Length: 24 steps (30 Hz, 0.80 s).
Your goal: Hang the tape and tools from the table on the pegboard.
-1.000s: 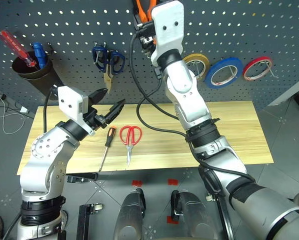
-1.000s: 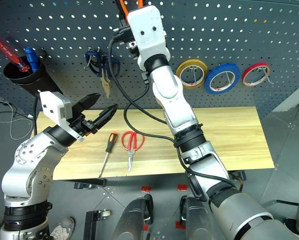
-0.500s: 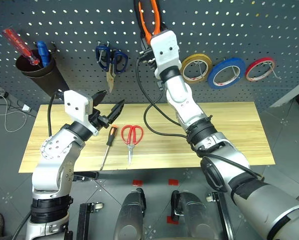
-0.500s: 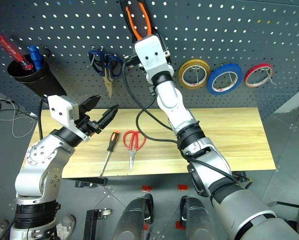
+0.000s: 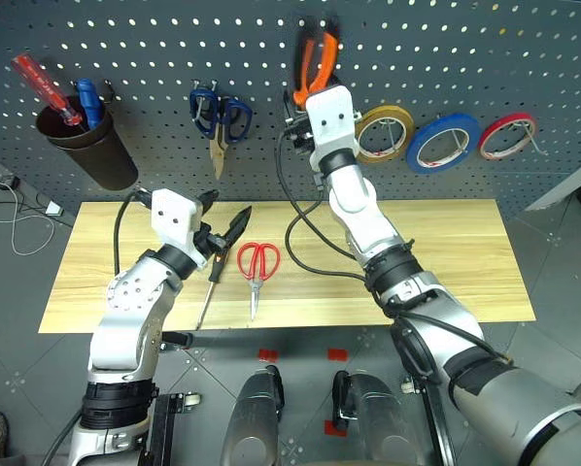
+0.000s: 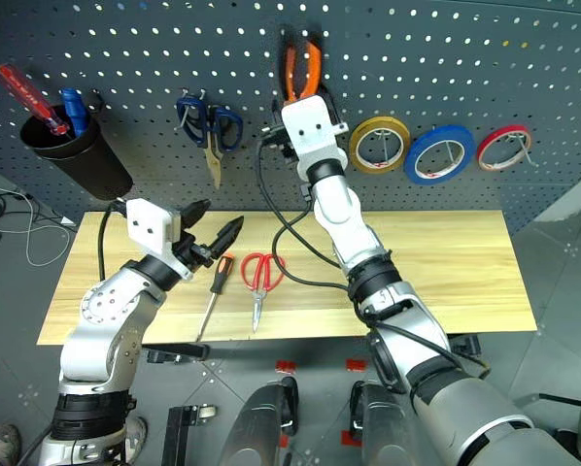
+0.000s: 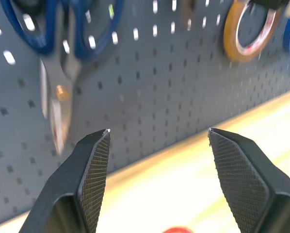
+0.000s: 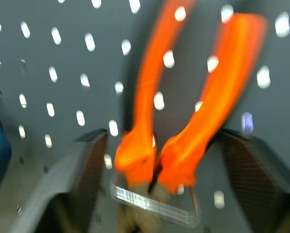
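Observation:
Orange-handled pliers [image 5: 315, 56] hang on the dark pegboard [image 5: 125, 39] with their handles up. My right gripper [image 8: 162, 141] is open just below them, its fingers [image 8: 82, 184] standing apart on either side of the handles. The blue tape [image 5: 443, 141] hangs on the board to the right. On the table [image 5: 446, 252] lie the red-handled scissors [image 5: 256, 267] and the slim screwdriver [image 5: 210, 277]. Above the screwdriver's handle my left gripper [image 5: 229, 209] hovers open and empty.
Blue-handled scissors [image 5: 218, 116] hang left of the pliers. A yellow tape ring [image 5: 383, 133] and a red one [image 5: 509, 134] flank the blue tape. A dark cup [image 5: 86, 146] with a red-handled screwdriver [image 5: 40, 87] is mounted at the far left.
My right gripper has sunk down the board and opened off the pliers, which stay hanging. My left gripper has come down toward the table near the screwdriver.

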Motion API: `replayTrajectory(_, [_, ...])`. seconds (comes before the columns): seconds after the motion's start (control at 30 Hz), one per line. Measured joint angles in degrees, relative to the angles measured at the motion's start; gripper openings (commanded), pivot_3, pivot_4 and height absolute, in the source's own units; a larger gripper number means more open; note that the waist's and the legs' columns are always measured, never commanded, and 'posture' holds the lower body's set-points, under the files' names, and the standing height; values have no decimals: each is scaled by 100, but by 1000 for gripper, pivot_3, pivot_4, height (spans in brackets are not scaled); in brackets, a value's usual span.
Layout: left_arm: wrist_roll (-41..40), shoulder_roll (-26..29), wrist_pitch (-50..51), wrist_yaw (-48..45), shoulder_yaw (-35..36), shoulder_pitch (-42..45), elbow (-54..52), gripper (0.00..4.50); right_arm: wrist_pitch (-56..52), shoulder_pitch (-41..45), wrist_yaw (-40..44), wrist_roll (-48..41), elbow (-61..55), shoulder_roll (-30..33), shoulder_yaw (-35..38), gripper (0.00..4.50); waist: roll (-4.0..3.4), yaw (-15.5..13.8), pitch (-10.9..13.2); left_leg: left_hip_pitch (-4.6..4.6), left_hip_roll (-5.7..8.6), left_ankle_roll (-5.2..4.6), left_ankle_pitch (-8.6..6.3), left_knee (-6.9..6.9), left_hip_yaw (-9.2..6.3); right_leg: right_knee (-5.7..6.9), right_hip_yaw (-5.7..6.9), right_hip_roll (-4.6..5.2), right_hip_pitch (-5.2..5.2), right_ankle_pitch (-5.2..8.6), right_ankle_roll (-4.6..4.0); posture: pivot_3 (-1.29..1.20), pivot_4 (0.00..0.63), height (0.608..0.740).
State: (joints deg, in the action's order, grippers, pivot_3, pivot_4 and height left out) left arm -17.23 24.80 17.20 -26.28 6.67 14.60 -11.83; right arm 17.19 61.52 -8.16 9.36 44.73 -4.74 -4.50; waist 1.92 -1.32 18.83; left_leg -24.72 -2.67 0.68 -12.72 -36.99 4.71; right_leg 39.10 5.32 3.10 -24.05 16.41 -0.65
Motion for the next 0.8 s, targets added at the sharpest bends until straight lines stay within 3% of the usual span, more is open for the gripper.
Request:
replayTrajectory(0.07, [76, 1, 181, 72, -48, -76, 51, 4478, -452, -414, 179, -99, -652, -12, -9, 4500, 0, 0, 0, -1, 0, 0, 0, 3, 0, -5, 0, 0, -1, 0, 0, 72, 337, 740])
replayTrajectory(0.27, [438, 231, 1224, 356, -309, -412, -10, 4478, -2306, -1756, 1246, -512, -3061, 149, -308, 4500, 0, 24, 0, -2, -2, -2, -1, 12, -3, -10, -1, -1, -3, 1, 1, 63, 341, 740])
replayTrajectory(0.33, [583, 347, 1761, 464, -461, -630, -196, 4478, -3319, -2623, 2062, -999, -4423, 542, -695, 4500, 0, 12, 0, -2, 1, -4, -3, 16, -6, -14, -2, -1, 0, 1, 2, 62, 341, 740])
replayTrajectory(0.47, [662, 121, 2666, 754, -684, -784, -256, 4478, -5089, -3694, 3388, -1943, -6020, 1516, -1269, 4500, -2, 2, 2, -4, 2, -9, -6, 3, -11, -10, -2, 1, 0, 1, 2, 33, 341, 740])
replayTrajectory(0.63, [724, -342, 3262, 1094, -933, -675, -285, 4478, -5973, -4097, 4090, -2472, -7056, 2201, -1607, 4500, -2, 11, 2, 0, -1, -25, -14, 2, -21, -1, 3, -3, 1, 1, 7, 19, 335, 740])
replayTrajectory(0.8, [889, -840, 3565, 1496, -1123, -365, 172, 4478, -6192, -4113, 4100, -2631, -7183, 2205, -1691, 4500, 2, 20, 0, 0, 2, -5, 1, 1, -19, 0, 3, -4, 1, -4, 9, 9, 330, 740])
